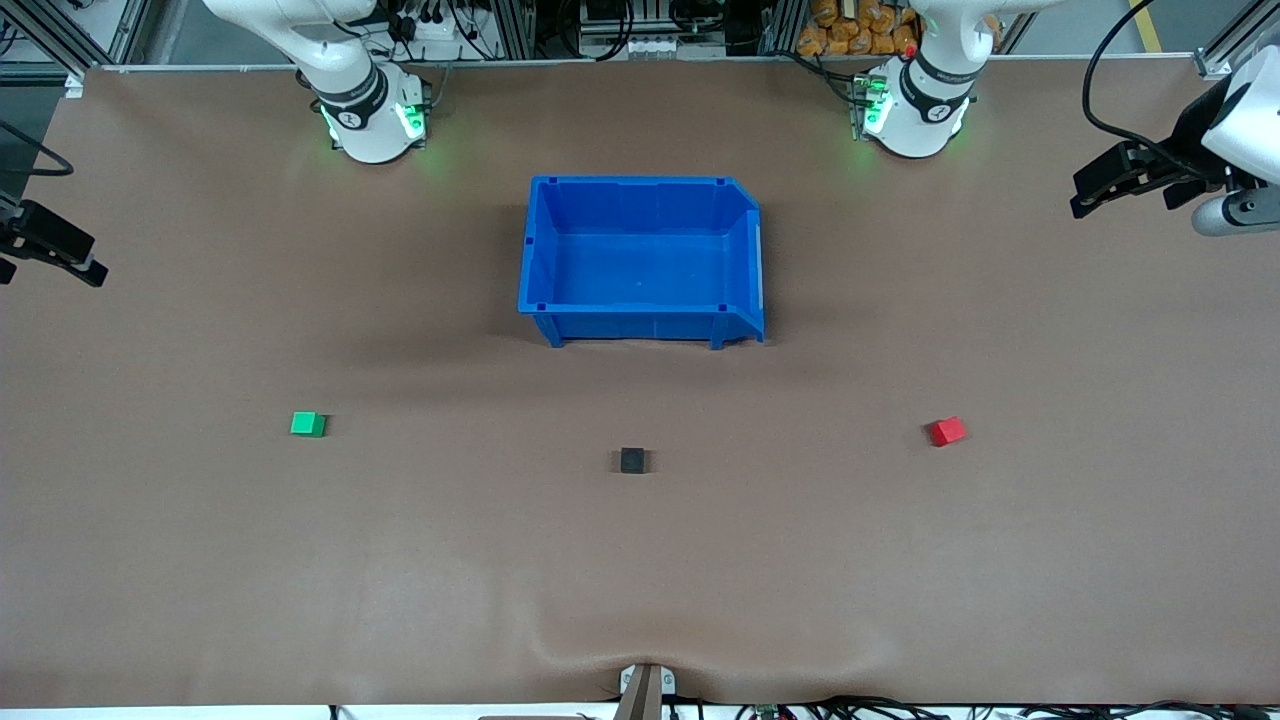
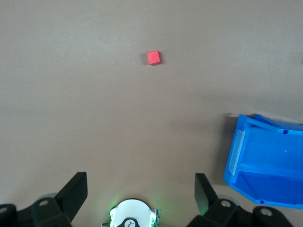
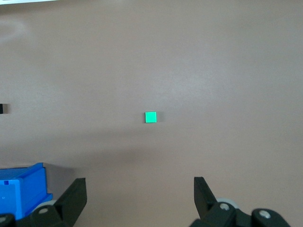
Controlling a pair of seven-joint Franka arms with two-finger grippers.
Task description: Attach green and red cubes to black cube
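Note:
The black cube [image 1: 632, 460] sits on the brown table, nearer the front camera than the blue bin. The green cube [image 1: 308, 424] lies toward the right arm's end and shows in the right wrist view [image 3: 150, 117]. The red cube [image 1: 947, 431] lies toward the left arm's end and shows in the left wrist view [image 2: 153, 57]. All three stand apart. My left gripper [image 1: 1085, 195] is raised at its end of the table, open and empty [image 2: 140, 187]. My right gripper [image 1: 50, 262] is raised at its end, open and empty [image 3: 139, 191]. The black cube's edge shows in the right wrist view [image 3: 2, 109].
An empty blue bin [image 1: 640, 182] stands mid-table, between the arm bases and the cubes; it also shows in the left wrist view [image 2: 265, 124] and the right wrist view [image 3: 21, 169]. The left arm's white base [image 2: 132, 215] shows between its fingers.

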